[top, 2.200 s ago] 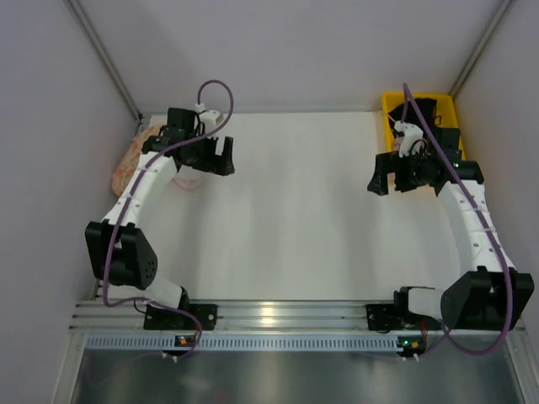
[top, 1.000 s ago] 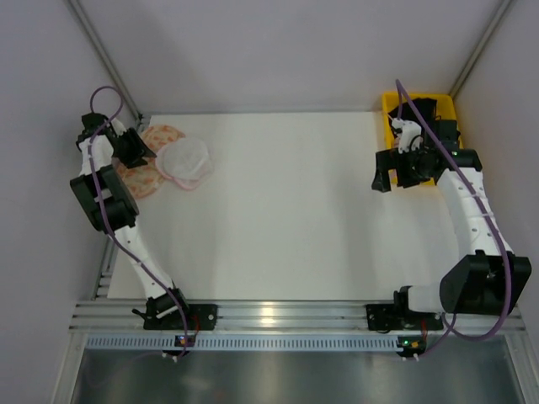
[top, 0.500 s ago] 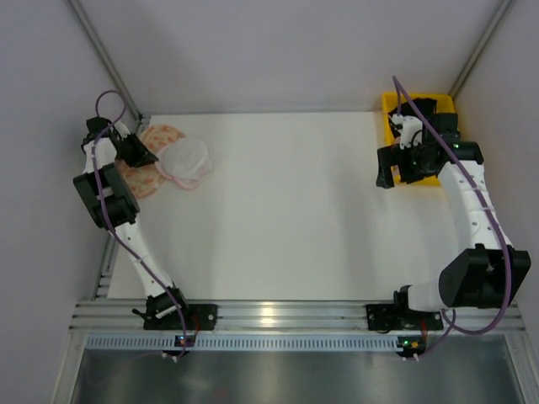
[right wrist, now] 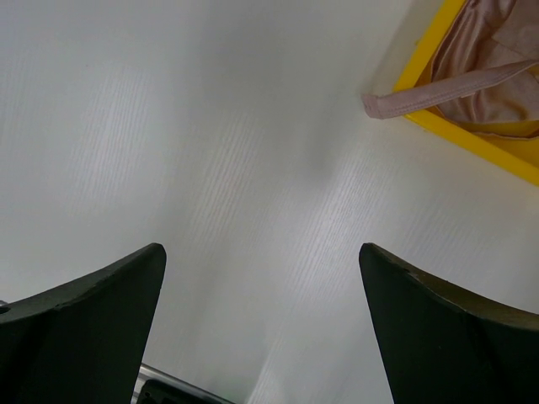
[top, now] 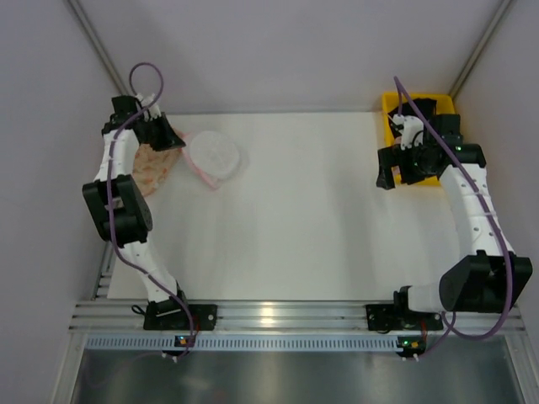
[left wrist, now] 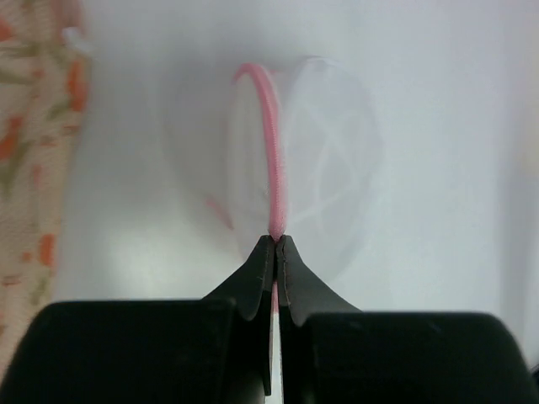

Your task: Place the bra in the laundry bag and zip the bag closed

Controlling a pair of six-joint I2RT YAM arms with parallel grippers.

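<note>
The laundry bag point(top: 216, 156), a round white mesh pouch with a pink zip rim, lies at the table's far left. My left gripper point(top: 166, 135) is shut on that pink rim at the bag's left edge. In the left wrist view the black fingertips point(left wrist: 263, 252) pinch the rim, and the laundry bag point(left wrist: 324, 168) stands edge-on beyond them. The pale pink bra point(right wrist: 493, 46) lies in the yellow bin point(right wrist: 472, 143), one strap point(right wrist: 421, 95) draped over the rim onto the table. My right gripper point(right wrist: 261, 252) hangs open above bare table beside the bin, holding nothing.
A peach patterned fabric piece point(top: 152, 168) lies by the left wall under my left arm, and shows again as peach fabric point(left wrist: 34, 135). The yellow bin point(top: 390, 104) sits in the far right corner with a black garment point(top: 421, 109) in it. Walls close the left, right and back.
My left gripper has shut on the laundry bag's pink rim and carried it to the right, off the peach fabric. The right arm has hardly moved.
</note>
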